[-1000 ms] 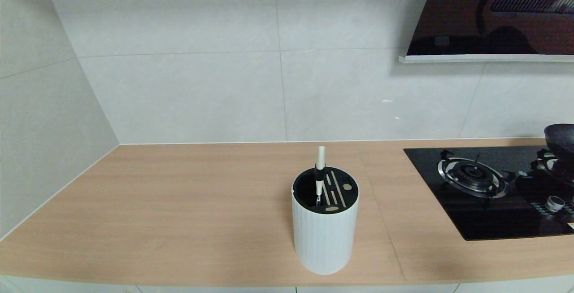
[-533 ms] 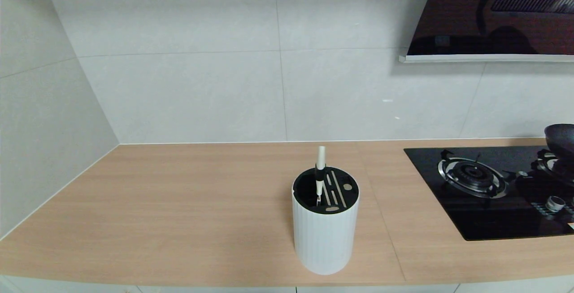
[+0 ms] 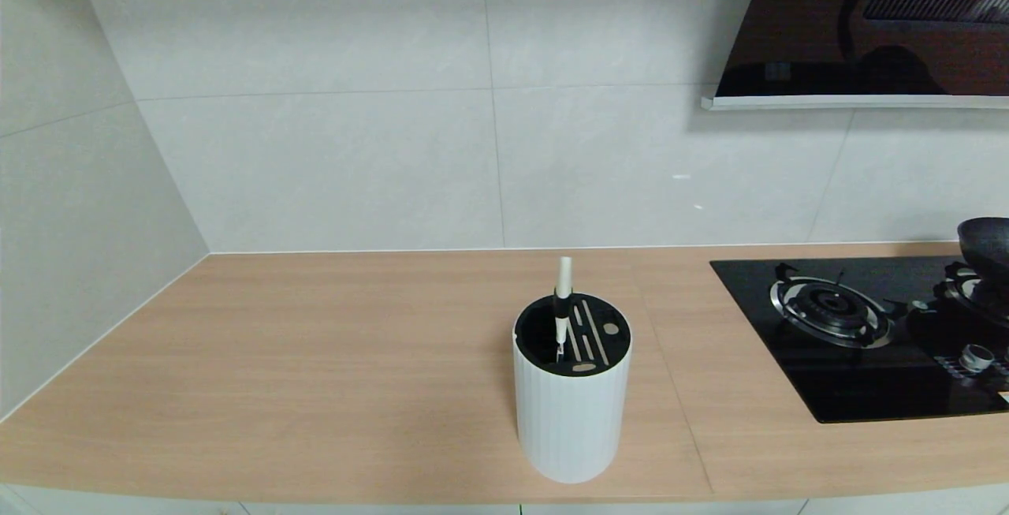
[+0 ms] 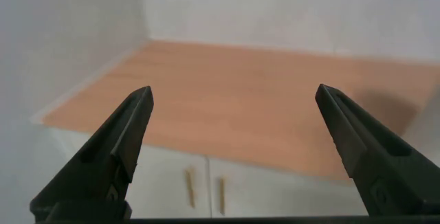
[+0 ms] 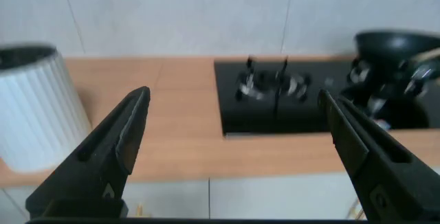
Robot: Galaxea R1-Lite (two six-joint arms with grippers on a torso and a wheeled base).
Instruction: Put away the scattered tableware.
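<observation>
Currently left jaws wide, right jaws wide, both empty (utensil (image 3: 563, 274) upright in holder (image 3: 571, 420)).

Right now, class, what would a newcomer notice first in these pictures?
The white ribbed holder stands near the front edge of the wooden counter, a white-handled utensil upright in its dark top. To its right lies a black gas stove with a dark pan on its right side. The left gripper and right gripper are open, short of the counter.
</observation>
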